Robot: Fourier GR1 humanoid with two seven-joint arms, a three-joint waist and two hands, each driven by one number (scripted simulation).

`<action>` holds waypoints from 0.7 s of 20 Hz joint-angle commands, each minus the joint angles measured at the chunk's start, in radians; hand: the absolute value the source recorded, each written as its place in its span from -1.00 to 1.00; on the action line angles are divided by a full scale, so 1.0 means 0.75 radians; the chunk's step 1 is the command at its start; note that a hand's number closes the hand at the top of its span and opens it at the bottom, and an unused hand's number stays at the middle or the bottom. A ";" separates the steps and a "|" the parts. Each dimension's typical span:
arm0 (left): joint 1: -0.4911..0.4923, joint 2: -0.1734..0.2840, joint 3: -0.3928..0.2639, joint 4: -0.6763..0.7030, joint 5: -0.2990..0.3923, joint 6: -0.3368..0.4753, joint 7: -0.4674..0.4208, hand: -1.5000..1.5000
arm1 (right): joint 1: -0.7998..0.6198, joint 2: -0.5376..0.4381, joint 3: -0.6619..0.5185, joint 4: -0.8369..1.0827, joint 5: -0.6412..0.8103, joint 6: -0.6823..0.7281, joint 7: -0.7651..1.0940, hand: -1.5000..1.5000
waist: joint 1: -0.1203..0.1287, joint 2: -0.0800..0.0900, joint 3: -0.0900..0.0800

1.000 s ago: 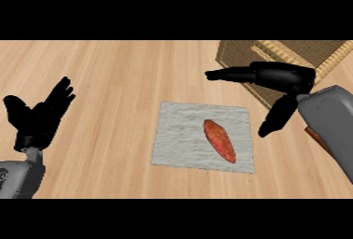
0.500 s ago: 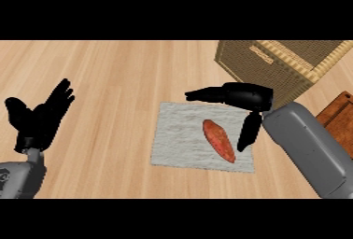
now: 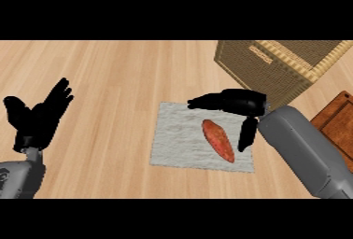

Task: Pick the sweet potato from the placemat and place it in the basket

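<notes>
Currently | orange tapered sweet potato (image 3: 218,140) lies on white cloth placemat (image 3: 176,140) | right hand (image 3: 238,102) open above placemat | woven wicker basket (image 3: 276,70) beyond placemat | left hand (image 3: 38,116) open, left of placemat

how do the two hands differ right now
The left hand is upright at the view's left, fingers straight, over bare counter. The right hand is over the placemat, fingers and thumb spread either side of the sweet potato, not gripping it. Both are black and open.

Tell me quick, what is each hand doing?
Left hand: open, resting at the view's left, holding nothing.
Right hand: open above the sweet potato on the placemat, holding nothing.
</notes>
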 commanded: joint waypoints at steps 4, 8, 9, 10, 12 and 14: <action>-0.057 -0.042 -0.013 -0.062 -0.039 0.041 0.130 0.00 | -0.085 0.007 -0.059 0.120 0.020 0.118 -0.138 -1.00 | -0.002 -0.001 0.000; 0.050 -0.008 0.041 -0.056 -0.008 -0.029 0.017 0.00 | -0.015 -0.019 -0.015 0.053 -0.015 0.142 -0.195 -1.00 | -0.003 -0.003 0.000; 0.010 -0.036 -0.001 -0.083 -0.039 0.011 0.082 0.00 | -0.042 -0.039 -0.004 0.143 0.000 0.118 -0.284 -1.00 | 0.005 0.001 0.001; -0.029 -0.035 0.048 0.073 -0.025 -0.026 -0.048 0.00 | -0.006 -0.045 0.028 0.068 0.002 0.132 -0.252 -1.00 | -0.012 0.002 -0.001; 0.010 -0.052 0.031 0.039 -0.028 -0.035 -0.044 0.00 | 0.008 -0.026 0.030 0.109 0.006 0.060 -0.307 -1.00 | -0.003 0.002 0.000; 0.074 -0.083 -0.018 -0.088 -0.077 0.027 0.008 0.00 | 0.056 -0.086 0.053 0.034 -0.003 0.097 -0.310 -1.00 | -0.005 -0.004 0.000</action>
